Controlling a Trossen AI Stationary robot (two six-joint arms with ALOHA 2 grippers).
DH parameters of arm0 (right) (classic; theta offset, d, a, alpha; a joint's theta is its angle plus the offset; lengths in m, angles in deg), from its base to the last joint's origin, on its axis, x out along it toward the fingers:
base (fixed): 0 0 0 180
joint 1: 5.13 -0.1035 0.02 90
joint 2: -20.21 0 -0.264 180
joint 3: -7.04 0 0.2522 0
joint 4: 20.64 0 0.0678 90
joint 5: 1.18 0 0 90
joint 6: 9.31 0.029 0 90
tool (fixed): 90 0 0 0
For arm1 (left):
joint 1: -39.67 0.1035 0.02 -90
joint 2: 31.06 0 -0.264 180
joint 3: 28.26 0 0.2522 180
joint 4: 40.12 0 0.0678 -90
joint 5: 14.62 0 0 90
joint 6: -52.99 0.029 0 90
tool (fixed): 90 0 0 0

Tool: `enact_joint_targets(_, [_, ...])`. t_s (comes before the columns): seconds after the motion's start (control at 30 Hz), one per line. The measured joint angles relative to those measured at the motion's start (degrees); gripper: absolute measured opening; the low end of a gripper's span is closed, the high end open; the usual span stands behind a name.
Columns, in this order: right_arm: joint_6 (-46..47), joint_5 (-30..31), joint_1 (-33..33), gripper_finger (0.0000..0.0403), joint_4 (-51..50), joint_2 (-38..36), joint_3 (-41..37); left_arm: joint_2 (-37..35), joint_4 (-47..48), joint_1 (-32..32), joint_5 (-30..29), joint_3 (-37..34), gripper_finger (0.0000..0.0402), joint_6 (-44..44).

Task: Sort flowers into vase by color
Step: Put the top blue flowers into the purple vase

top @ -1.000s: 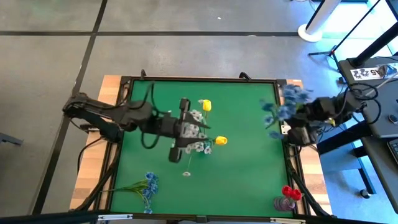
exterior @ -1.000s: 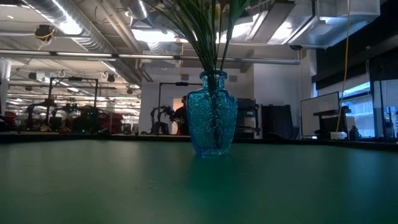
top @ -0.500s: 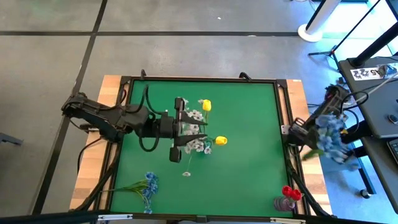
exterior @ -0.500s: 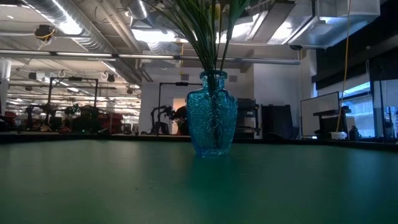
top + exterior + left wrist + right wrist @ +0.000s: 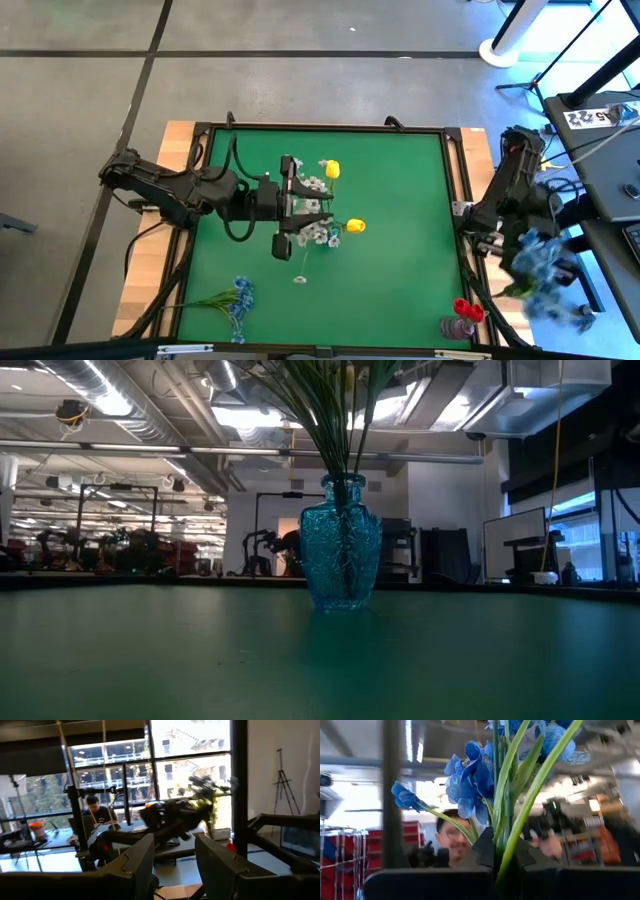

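A blue glass vase (image 5: 341,545) stands on the green table and holds green stems. From above, white sprigs (image 5: 316,212) and two yellow buds (image 5: 331,169) hide it. My left gripper (image 5: 300,205) (image 5: 175,857) is open and level beside these white sprigs. My right gripper (image 5: 515,250) (image 5: 502,852) is beyond the table's right edge, shut on a bunch of blue flowers (image 5: 542,278). More blue flowers (image 5: 236,297) lie near the table's near left corner. Two red buds sit at the near right corner. My right gripper pinches the blue flowers' green stems (image 5: 506,837) between its two fingers (image 5: 482,847), several stems together. The blossoms (image 5: 470,775) stand out beyond the fingertips. The bunch is lifted clear and sits off the table, past its right edge.
A small white blossom (image 5: 300,279) lies alone on the mat, on the near side of the vase. A grey object (image 5: 456,326) sits by the red buds. A black frame (image 5: 460,200) rims the table. Desks and cables stand to the right, and people show in the room behind.
My right arm has swung the blue bunch from above the table's far right part out past the right edge, then toward the near side. The bunch stayed in its shut fingers. My left gripper has barely moved.
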Motion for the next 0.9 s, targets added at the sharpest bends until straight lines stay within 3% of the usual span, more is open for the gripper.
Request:
enact_joint_targets(0.2, [-0.5, 7.9, -5.3, 0.0007, 3.6, 9.4, 0.0, 0.0, 0.0, 0.0, -1.9, 0.0, 0.0139, -2.6])
enact_joint_targets(0.4, [-2.3, 9.7, -8.6, 0.0008, 10.9, 15.8, -0.6, 0.0, -0.1, 0.0, -3.0, 0.0, 0.0139, -2.6])
enact_joint_targets(0.73, [-4.6, 13.4, -11.0, 0.0009, 31.5, 16.3, -12.9, 0.1, -0.1, 0.0, -3.1, 0.0, 0.0139, -2.7])
enact_joint_targets(0.9, [-4.3, 12.3, -11.0, 0.0006, 35.1, 16.3, -15.6, 0.1, 0.0, 0.0, -3.1, 0.0, 0.0139, -2.7])
